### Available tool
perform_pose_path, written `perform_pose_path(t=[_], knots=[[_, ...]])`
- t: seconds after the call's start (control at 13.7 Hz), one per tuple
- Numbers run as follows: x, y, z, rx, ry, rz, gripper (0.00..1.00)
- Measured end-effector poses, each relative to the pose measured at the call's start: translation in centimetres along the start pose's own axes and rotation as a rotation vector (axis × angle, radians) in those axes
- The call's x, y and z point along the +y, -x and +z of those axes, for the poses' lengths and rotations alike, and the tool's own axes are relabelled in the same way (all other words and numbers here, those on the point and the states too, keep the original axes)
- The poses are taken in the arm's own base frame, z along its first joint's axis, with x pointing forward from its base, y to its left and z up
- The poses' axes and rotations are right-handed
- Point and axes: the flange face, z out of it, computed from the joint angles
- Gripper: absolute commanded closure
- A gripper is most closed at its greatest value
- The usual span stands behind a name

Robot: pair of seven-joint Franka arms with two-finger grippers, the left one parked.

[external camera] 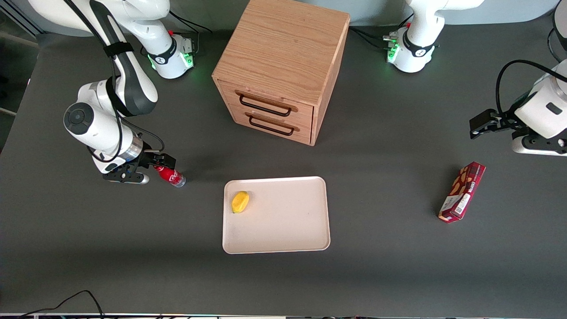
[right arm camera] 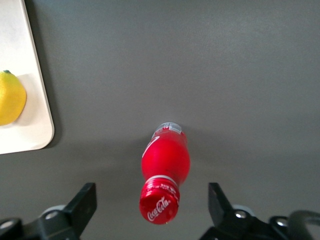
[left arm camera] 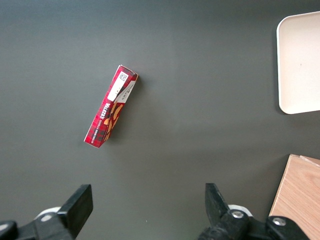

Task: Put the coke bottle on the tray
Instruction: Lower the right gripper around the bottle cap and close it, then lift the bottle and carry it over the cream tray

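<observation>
Coke bottle [right arm camera: 165, 170] stands on the worktop [external camera: 376, 266] beside the tray [external camera: 283, 226], pincer [right arm camera: 152, 210] spread wide around its cap, not touching.

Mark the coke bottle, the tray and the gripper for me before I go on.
coke bottle [right arm camera: 165, 160]: right wrist view, on its red body.
tray [external camera: 283, 217]: front view, on its bare floor beside the lemon [external camera: 240, 202].
gripper [right arm camera: 152, 207]: right wrist view, midway between its open jaws, around the bottle's cap.

Red coke bottle [external camera: 170, 175] standing on the bench beside the tool [external camera: 150, 172], apart from the tray [external camera: 283, 221]; cream-pink tray lying flat.
</observation>
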Motion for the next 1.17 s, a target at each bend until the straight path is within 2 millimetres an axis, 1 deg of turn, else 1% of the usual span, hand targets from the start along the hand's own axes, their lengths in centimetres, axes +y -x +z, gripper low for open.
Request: perform_pose_path(t=[0.15, 0.22, 0.36, 0.44, 0.51, 0.73, 0.8, 0.88, 0.95, 1.02, 1.17], knots=[[0.0, 0.0, 0.0, 0.0, 0.0, 0.0, 0.37], [0.0, 0.0, 0.0, 0.0, 0.0, 0.0, 0.47], [0.0, 0.0, 0.0, 0.0, 0.0, 0.0, 0.73], [0.0, 0.0, 0.0, 0.0, 0.0, 0.0, 0.93], [0.0, 0.0, 0.0, 0.0, 0.0, 0.0, 1.0], [0.0, 0.0, -0.1, 0.002, 0.0, 0.001, 1.0], [-0.1, -0.1, -0.5, 0.008, -0.002, -0.001, 1.0], [-0.5, -0.3, -1.6, 0.016, -0.003, -0.008, 1.0], [-1.2, -0.5, -3.7, 0.013, 0.0, -0.018, 1.0], [-2.1, -0.8, -6.9, 0.009, 0.005, -0.024, 1.0], [-4.6, -1.2, -15.9, 0.033, 0.001, -0.023, 1.0]])
